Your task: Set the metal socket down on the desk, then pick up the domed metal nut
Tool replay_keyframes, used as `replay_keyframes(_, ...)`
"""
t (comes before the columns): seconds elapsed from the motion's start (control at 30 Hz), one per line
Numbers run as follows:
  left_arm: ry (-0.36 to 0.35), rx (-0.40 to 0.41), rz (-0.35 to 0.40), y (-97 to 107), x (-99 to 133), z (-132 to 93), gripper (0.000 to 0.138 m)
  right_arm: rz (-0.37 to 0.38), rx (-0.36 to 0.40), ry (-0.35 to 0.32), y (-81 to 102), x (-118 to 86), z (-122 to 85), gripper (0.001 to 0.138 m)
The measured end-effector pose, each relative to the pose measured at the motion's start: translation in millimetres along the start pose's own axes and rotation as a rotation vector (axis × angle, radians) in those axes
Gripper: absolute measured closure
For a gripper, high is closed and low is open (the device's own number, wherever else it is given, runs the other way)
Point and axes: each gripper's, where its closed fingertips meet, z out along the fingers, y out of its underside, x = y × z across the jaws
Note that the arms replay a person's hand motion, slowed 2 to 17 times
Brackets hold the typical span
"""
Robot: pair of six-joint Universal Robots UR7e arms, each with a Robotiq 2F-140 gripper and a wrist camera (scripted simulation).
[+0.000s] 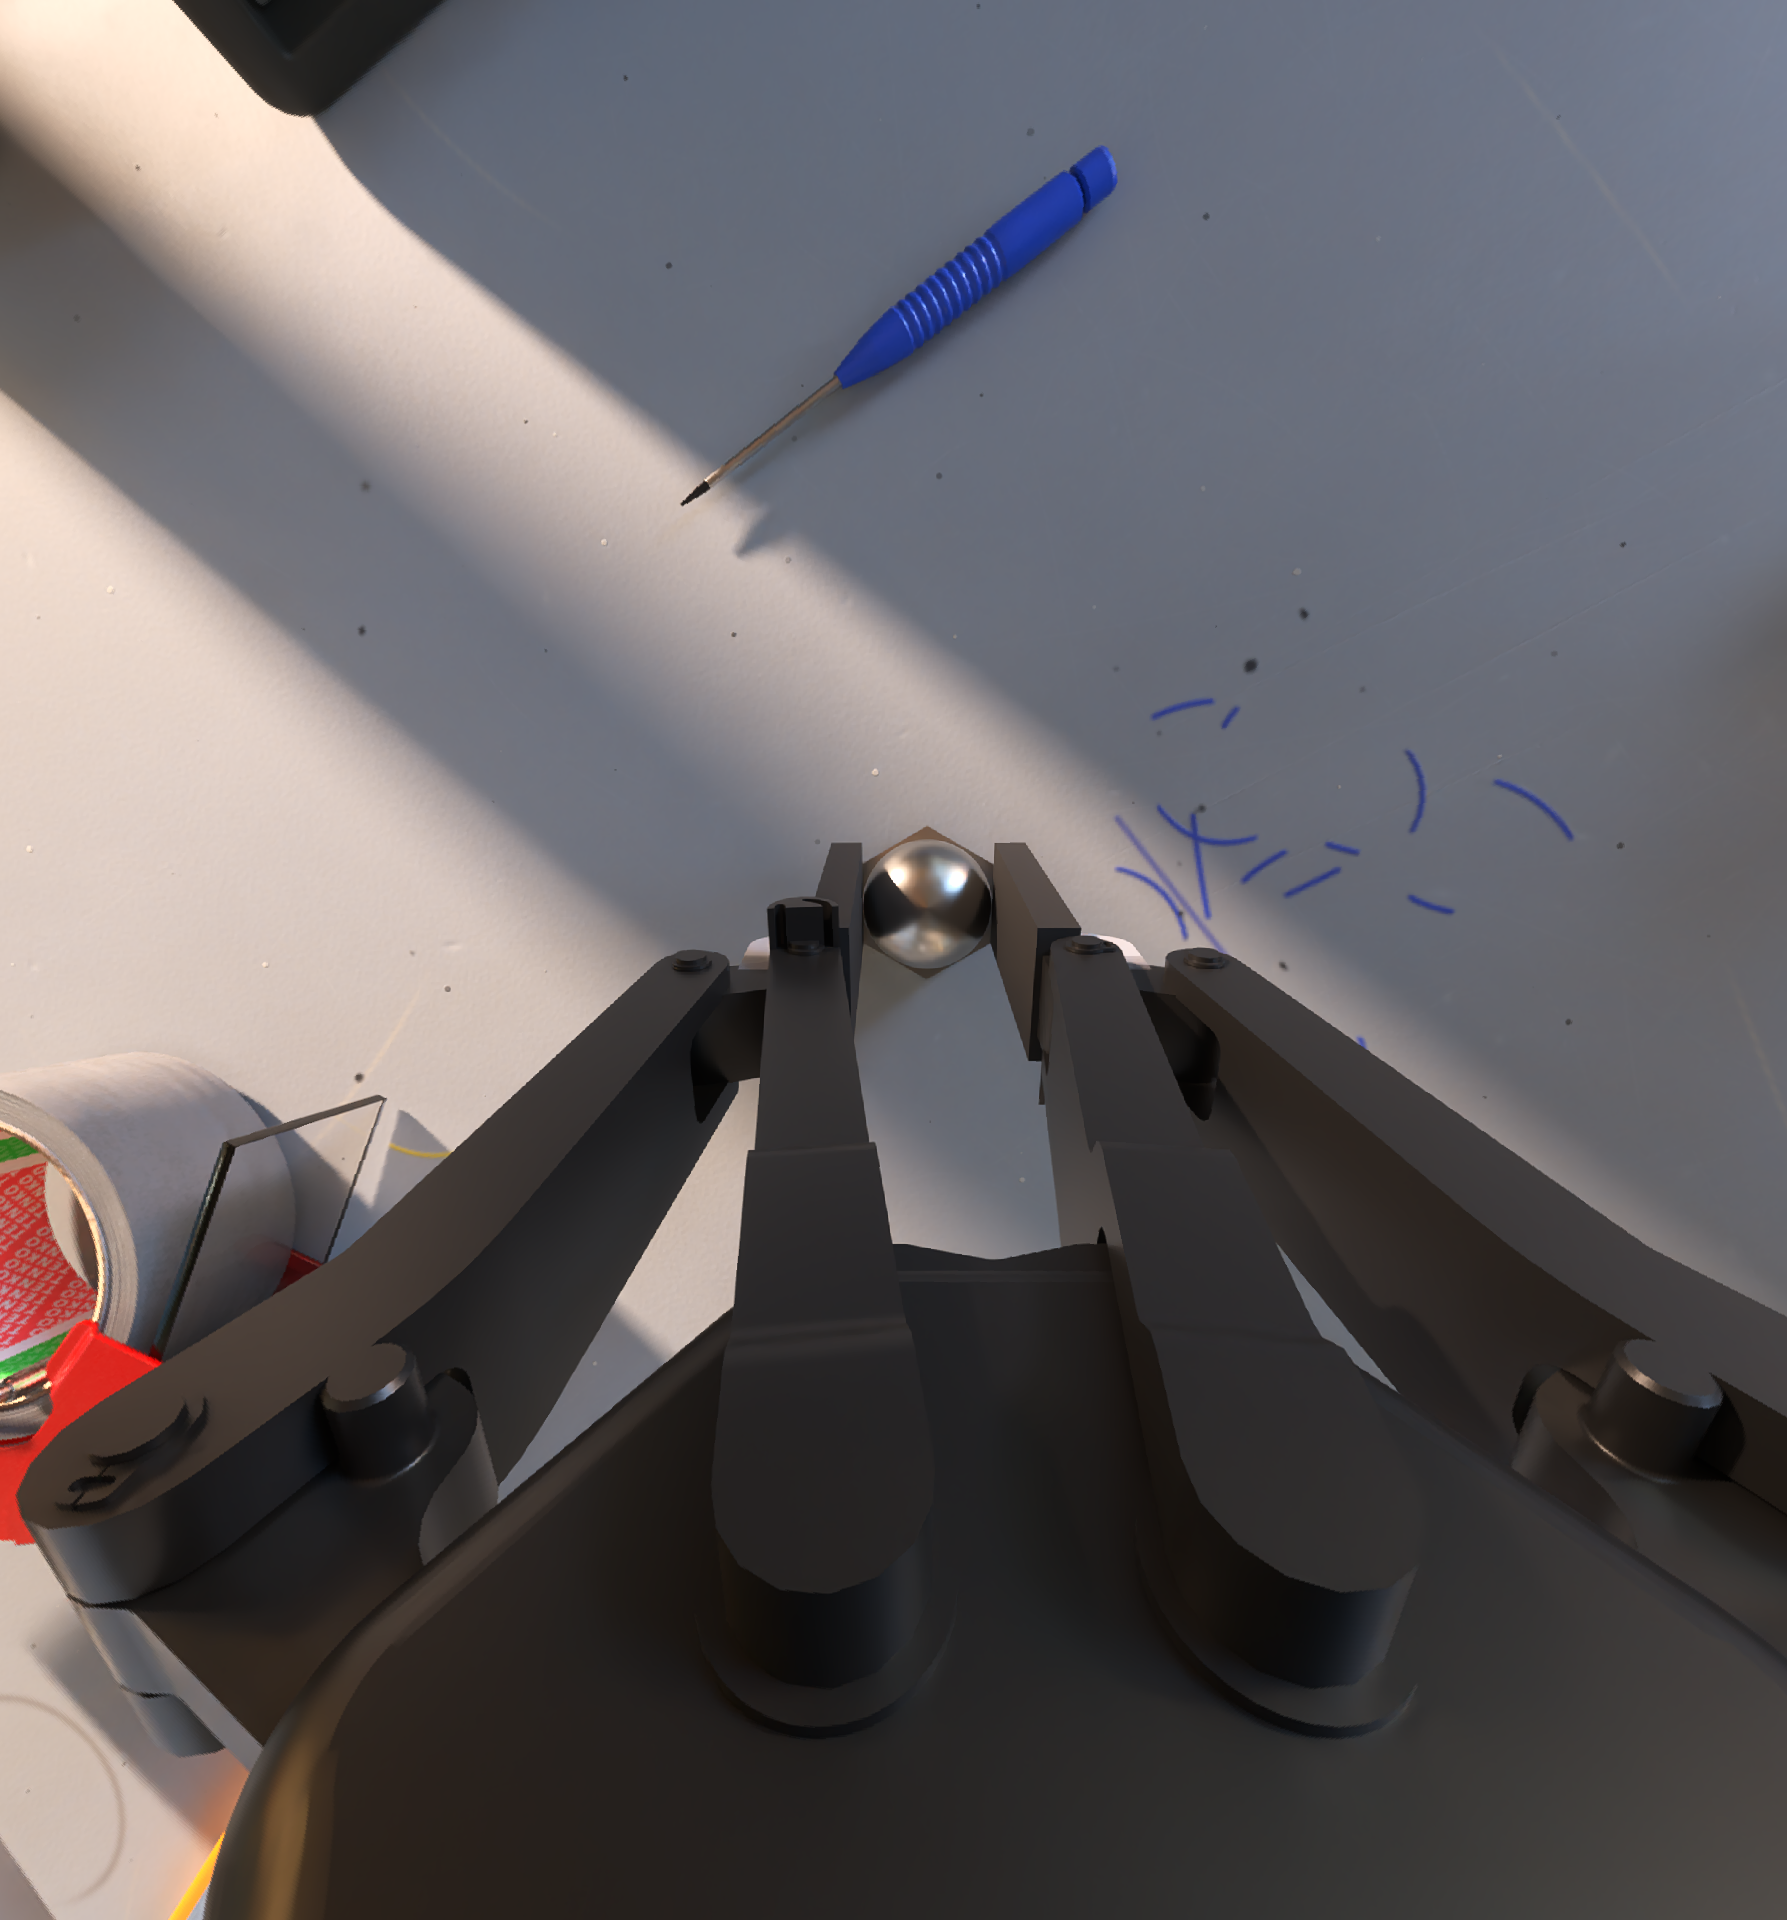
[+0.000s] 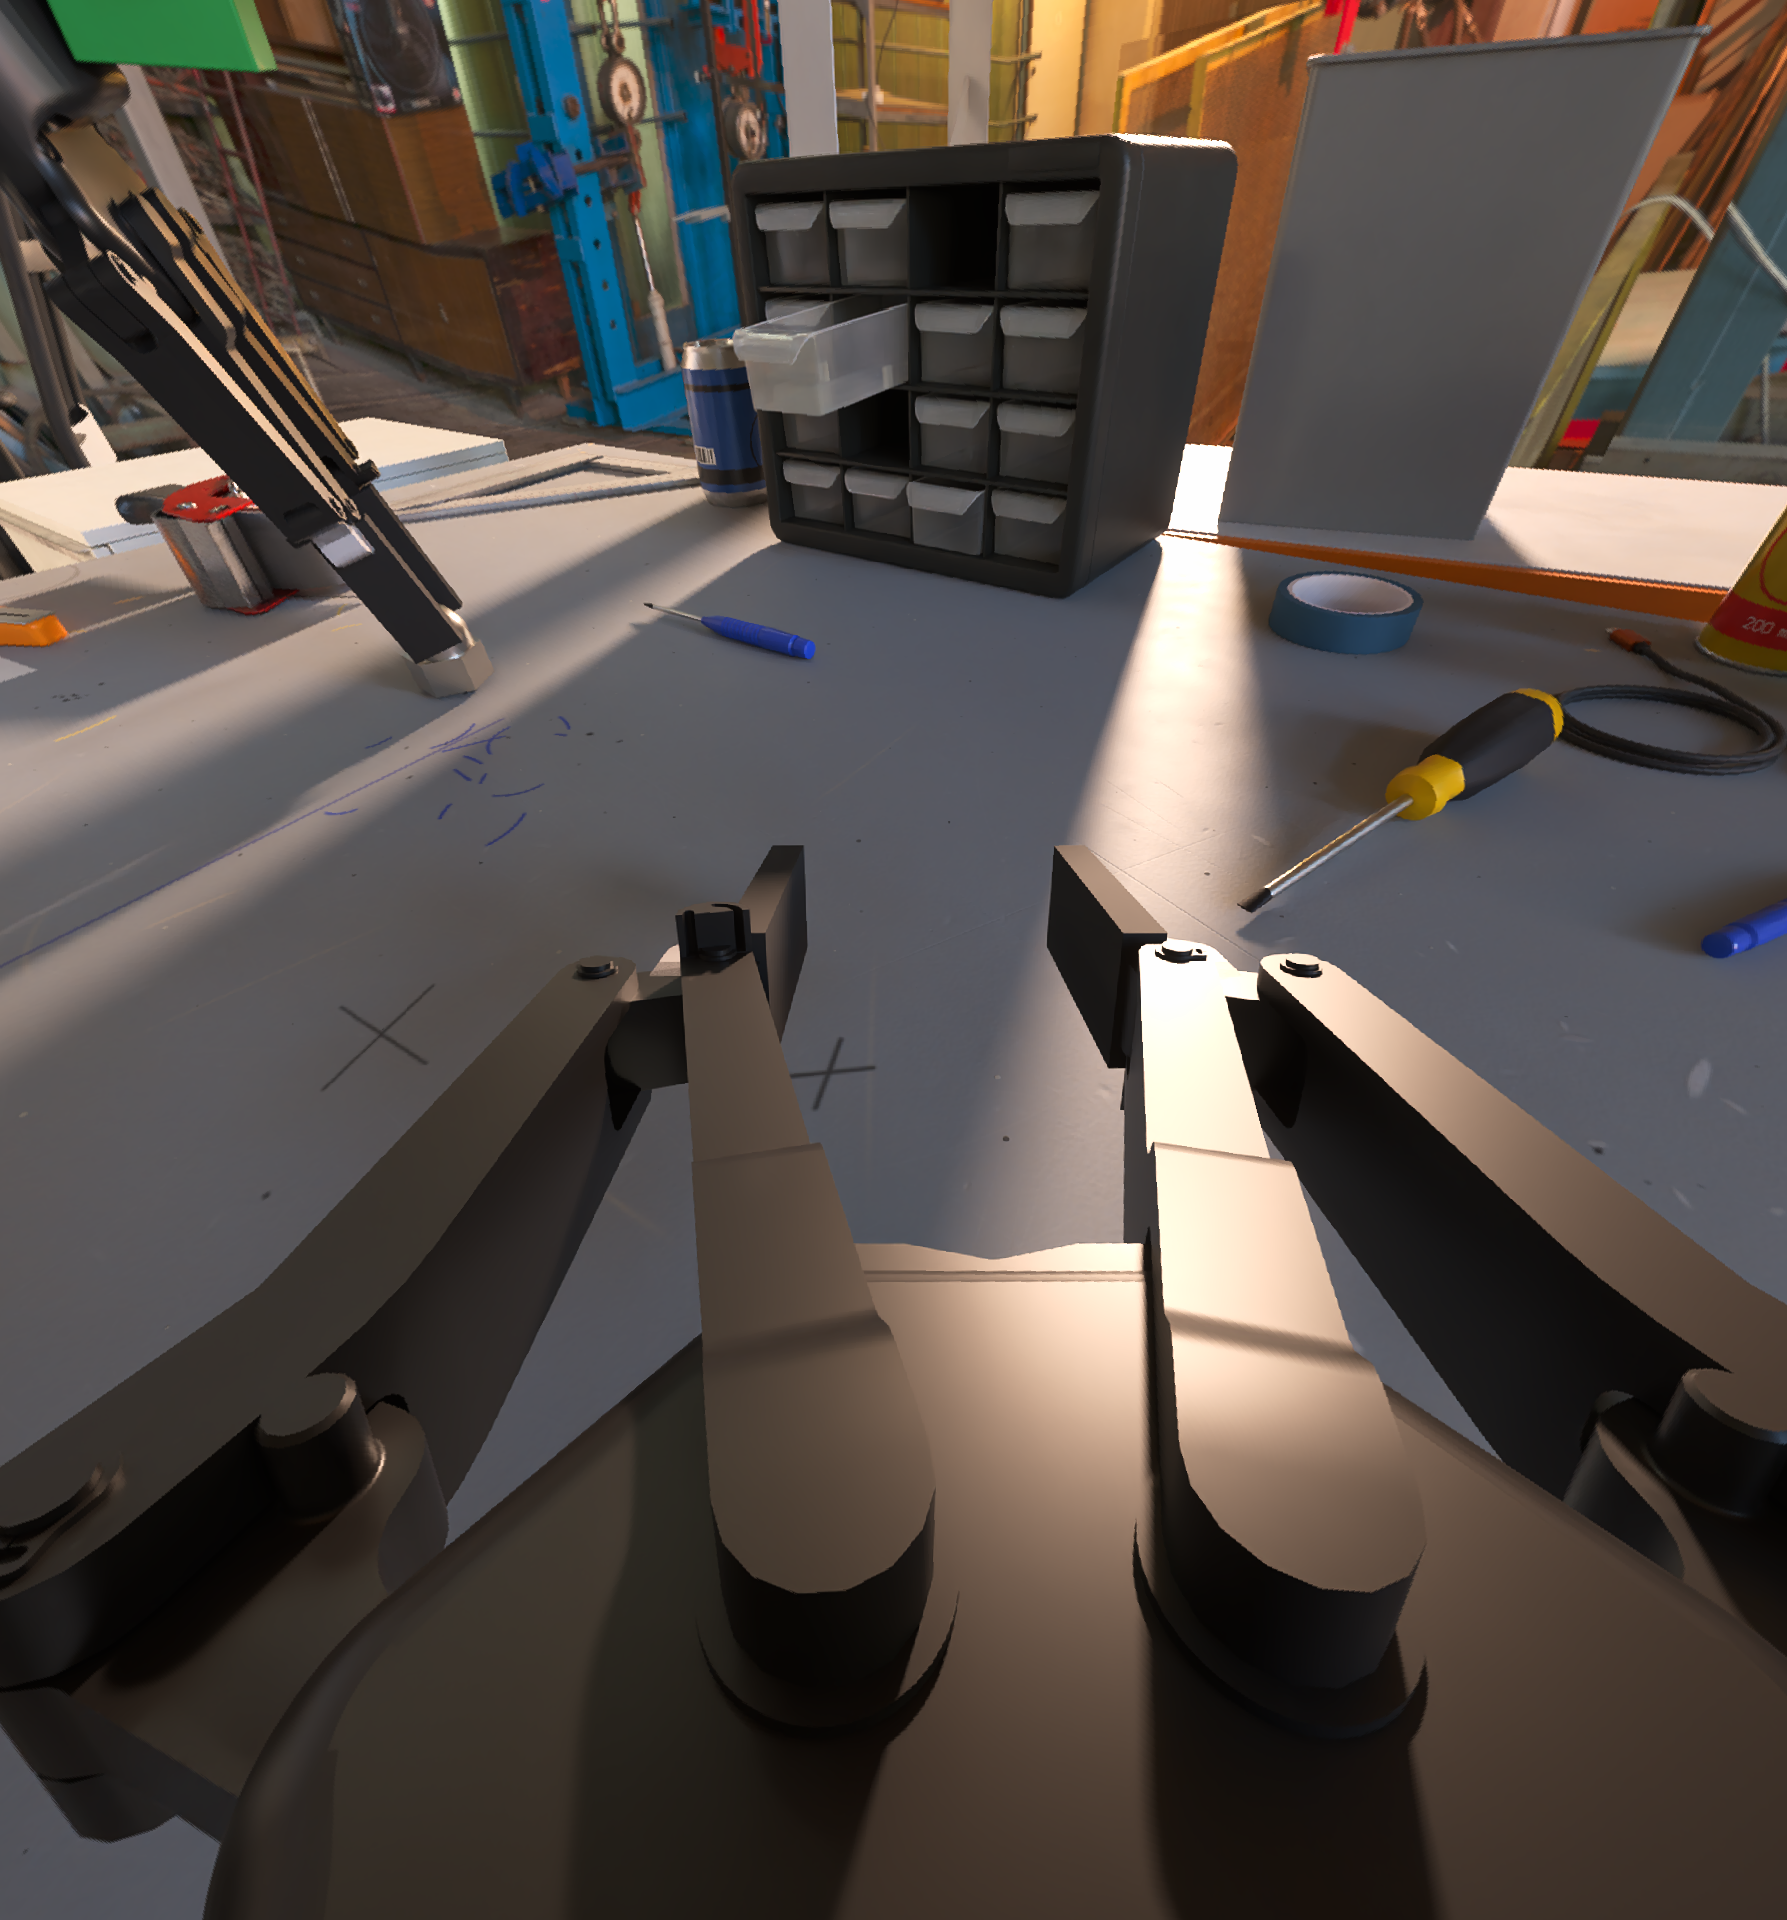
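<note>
Left wrist view
Left gripper (image 1: 925,883): you had its two pads pinching the domed metal nut (image 1: 927,902) from either side, just above centre frame.
Domed metal nut: it sat dome-up between the pads, its hex base against the desk (image 1: 401,675); you could not tell whether it had lifted clear.
Blue precision screwdriver (image 1: 956,281): it lay at 12 o'clock from the nut, well apart, tip pointing toward 8 o'clock.
Blue pen marks (image 1: 1315,831): scribbled on the desk at 3 o'clock from the nut, near it.
Tape roll (image 1: 58,1226): at 8 o'clock, grey outside with a red-printed core, in a red holder.

Right wrist view
Right gripper (image 2: 925,935): you held it with the fingers spread and nothing between them, above bare desk.
Left gripper, seen farther off: at 10 o'clock, slanting down to the desk with the nut (image 2: 449,665) at its tip.
Drawer cabinet (image 2: 982,364): black, at 12 o'clock, one clear drawer pulled out.
Can (image 2: 720,421): blue, just left of the cabinet.
Blue tape ring (image 2: 1344,613): at 1 o'clock, flat on the desk.
Yellow-and-black screwdriver (image 2: 1429,779): at 2 o'clock, beside a coiled black cable (image 2: 1678,727).
Metal socket: you could not pick it out in either view.
</note>
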Motion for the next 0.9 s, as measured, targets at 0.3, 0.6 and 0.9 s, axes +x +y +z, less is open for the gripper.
replay_keyframes(0.3, -0.019, 0.037, -0.006, -3, -2, -2, 0.105, -0.006, -0.002, -0.001, 0.3, -1, 0, 0.076)
replay_keyframes(0.6, -0.056, 0.090, -0.019, -9, -7, -6, 0.105, -0.014, -0.005, -0.002, 0.7, -2, 1, 0.076)
replay_keyframes(0.9, -0.042, 0.172, -0.046, -19, -5, -14, 0.105, -0.021, -0.004, -0.003, 0.6, -3, 1, 0.076)
